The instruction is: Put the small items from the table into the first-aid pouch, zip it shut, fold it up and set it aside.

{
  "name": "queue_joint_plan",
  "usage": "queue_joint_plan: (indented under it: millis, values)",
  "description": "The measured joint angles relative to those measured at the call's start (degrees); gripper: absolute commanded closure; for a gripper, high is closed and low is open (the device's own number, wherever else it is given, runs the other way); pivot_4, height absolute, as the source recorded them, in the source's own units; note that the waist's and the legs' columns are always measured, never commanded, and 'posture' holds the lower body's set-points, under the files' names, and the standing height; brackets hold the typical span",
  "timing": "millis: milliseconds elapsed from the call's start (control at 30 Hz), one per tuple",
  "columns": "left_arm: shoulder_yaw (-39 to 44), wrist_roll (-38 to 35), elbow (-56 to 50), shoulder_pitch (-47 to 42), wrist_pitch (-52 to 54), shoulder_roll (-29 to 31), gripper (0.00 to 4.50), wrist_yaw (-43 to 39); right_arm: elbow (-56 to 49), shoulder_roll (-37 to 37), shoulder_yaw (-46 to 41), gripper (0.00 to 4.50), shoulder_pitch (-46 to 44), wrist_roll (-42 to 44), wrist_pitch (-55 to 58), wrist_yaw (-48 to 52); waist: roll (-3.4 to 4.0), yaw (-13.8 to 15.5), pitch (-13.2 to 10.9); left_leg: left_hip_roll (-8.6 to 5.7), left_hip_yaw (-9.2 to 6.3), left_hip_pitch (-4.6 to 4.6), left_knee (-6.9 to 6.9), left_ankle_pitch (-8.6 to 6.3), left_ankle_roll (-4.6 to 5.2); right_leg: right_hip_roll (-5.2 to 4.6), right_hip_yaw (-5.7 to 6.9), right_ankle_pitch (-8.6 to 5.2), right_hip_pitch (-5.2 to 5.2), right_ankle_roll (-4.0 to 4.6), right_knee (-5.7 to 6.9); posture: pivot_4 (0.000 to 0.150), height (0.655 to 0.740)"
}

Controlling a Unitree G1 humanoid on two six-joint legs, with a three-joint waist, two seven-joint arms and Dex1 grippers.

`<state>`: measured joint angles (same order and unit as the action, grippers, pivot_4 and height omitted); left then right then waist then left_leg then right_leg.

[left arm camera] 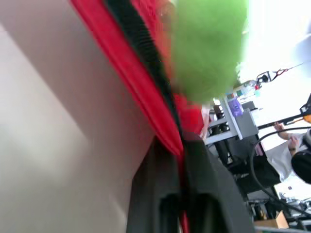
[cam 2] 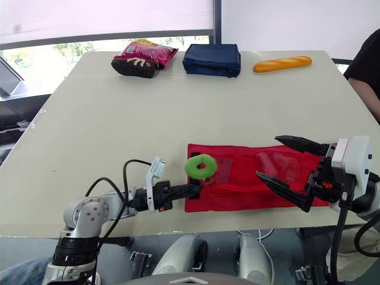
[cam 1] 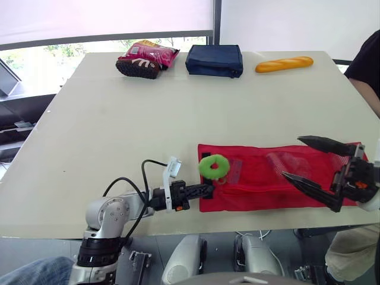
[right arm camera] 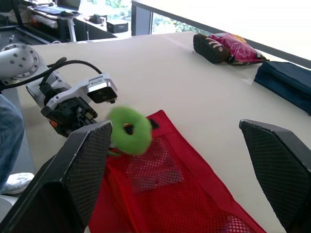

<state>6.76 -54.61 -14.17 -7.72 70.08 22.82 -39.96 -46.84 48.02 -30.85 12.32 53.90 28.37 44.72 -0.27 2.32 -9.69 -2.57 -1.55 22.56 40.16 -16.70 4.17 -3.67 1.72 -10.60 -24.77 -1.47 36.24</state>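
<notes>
— What's the setting?
— A pale tabletop [cam 1: 119,148] beside a bright window.
— And the pouch?
— The red mesh pouch [cam 1: 261,184] lies flat along the near edge, toward the right corner. A green ring [cam 1: 214,167] stands up above its left end. Faint pale shapes show through the mesh further right, too dim to name.
— The arms?
— The left gripper [cam 1: 205,190] is at the pouch's left end, beside the ring, its fingers [left arm camera: 155,194] closed tight on the red hem by the black zip. The right gripper [cam 1: 291,157] hangs over the pouch's right end, its fingers [right arm camera: 272,160] spread wide and holding nothing.
— Anything else?
— Along the far edge, well apart from the pouch, a pink snack bag [cam 1: 145,58], a navy case [cam 1: 214,60] and a bread roll [cam 1: 284,64] sit in a row. A person [cam 1: 368,65] in a dark sleeve stands at the right edge.
</notes>
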Motion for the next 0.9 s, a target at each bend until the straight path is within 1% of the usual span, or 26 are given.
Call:
queue_joint_plan:
  millis: [233, 467, 500, 600, 700, 833, 900]
  values:
    - [4.0, -3.2, 2.1, -1.1, -0.1, -2.0, 4.43, 2.6, 0.0, 0.0, 3.2, 0.00, -1.7, -0.7, 0.0, -1.4, -0.02, 0.0, 0.0, 0.00, -0.01, 0.02, 0.00, 0.01, -0.02, 0.00, 0.01, 0.00, -0.01, 0.01, -0.01, 0.150, 0.7397]
    - [4.0, -4.0, 2.0, -1.0, -0.3, -2.0, 4.43, 3.2, 0.6, 0.0, 9.0, 0.00, -6.8, -2.6, 1.2, -4.8, -0.02, -0.1, 0.0, 0.00, -0.02, 0.04, 0.00, 0.07, -0.13, 0.00, 0.03, 0.00, -0.03, 0.02, -0.02, 0.150, 0.7397]
    - [4.1, -4.1, 1.9, -0.9, -0.3, -2.0, 4.43, 3.3, 0.8, -0.1, 10.9, 0.00, -8.3, -3.6, 1.9, -6.2, -0.03, -0.1, 0.0, 0.00, -0.01, 0.04, 0.00, 0.13, -0.23, 0.00, 0.03, 0.01, -0.03, 0.02, -0.02, 0.150, 0.7397]
    - [3.9, -4.0, 1.9, -1.2, -0.6, -1.8, 4.43, 3.5, 1.7, -2.6, 20.0, 0.00, -16.3, -5.1, 5.8, -11.2, -0.03, -0.2, 0.0, 0.01, -0.01, 0.04, -0.01, 0.15, -0.26, 0.01, 0.03, 0.01, -0.06, 0.03, -0.01, 0.150, 0.7397]
    - [3.4, -3.8, 2.1, -1.8, -1.1, -1.7, 4.43, 3.6, 4.6, -6.5, 29.3, 0.00, -25.0, -7.6, 10.2, -14.4, -0.04, -0.3, 0.0, 0.01, -0.01, 0.07, -0.02, 0.16, -0.29, 0.02, 0.03, 0.01, -0.10, 0.04, -0.02, 0.150, 0.7397]
    - [2.2, -3.4, 2.2, -2.1, -1.8, -1.7, 4.43, 3.5, 12.5, -11.2, 40.1, 0.00, -34.7, -12.2, 17.2, -17.0, -0.05, -0.1, 0.0, -0.08, -0.05, 0.12, -0.02, 0.17, -0.29, -0.02, 0.03, 0.03, -0.10, 0.08, -0.03, 0.150, 0.7397]
    - [2.1, -3.3, 2.3, -2.2, -2.0, -1.6, 4.43, 3.5, 16.5, -13.5, 42.8, 0.00, -37.6, -13.6, 20.6, -18.3, -0.05, -0.2, 0.0, -0.12, -0.05, 0.13, -0.01, 0.17, -0.29, -0.05, 0.03, 0.04, -0.10, 0.07, -0.04, 0.150, 0.7397]
